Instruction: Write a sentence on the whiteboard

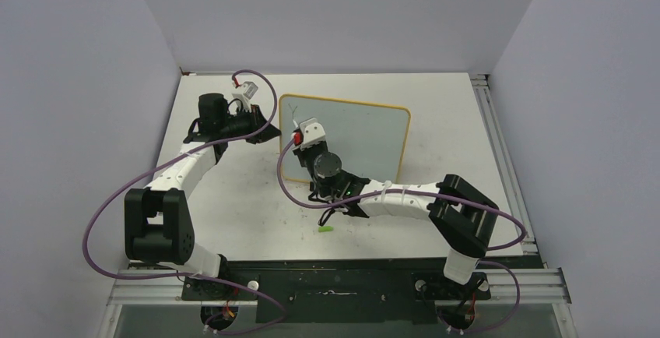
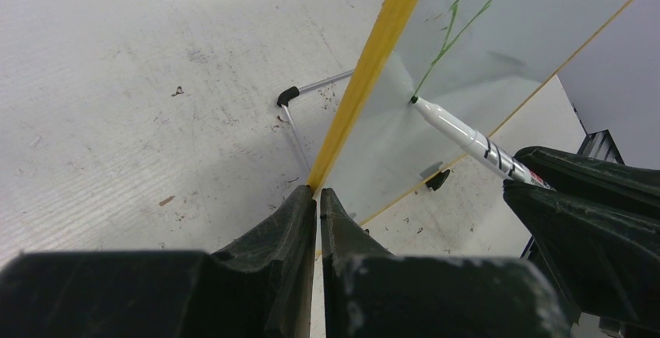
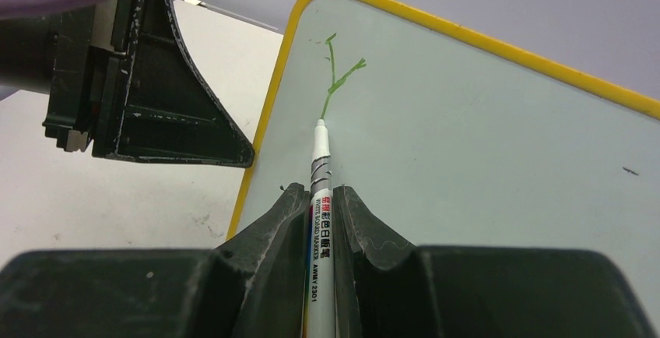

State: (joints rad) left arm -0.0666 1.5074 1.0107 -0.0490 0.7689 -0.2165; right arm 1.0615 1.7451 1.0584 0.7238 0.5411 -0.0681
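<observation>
Two pincers share the writing step. The right pincer (image 3: 319, 191), its arm reaching low and forward, clamps the marker (image 3: 320, 159), tip touching the whiteboard (image 3: 467, 143). The left pincer (image 2: 318, 198) pinches that board's edge, steadying it where it stands propped mid-surface (image 1: 233, 198). Only one letter of the sentence (image 3: 336, 81) shows, and the next move likely calls for carrying its stroke on down the board.

Overhead view; both wrist views close on whiteboard (image 3: 482, 143)

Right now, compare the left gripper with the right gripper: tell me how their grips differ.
The left gripper pinches the yellow frame of the whiteboard; the right gripper pinches a marker. The left gripper sits beside the board, the right gripper in front of its face, marker tip at a green stroke. Both are shut.
</observation>
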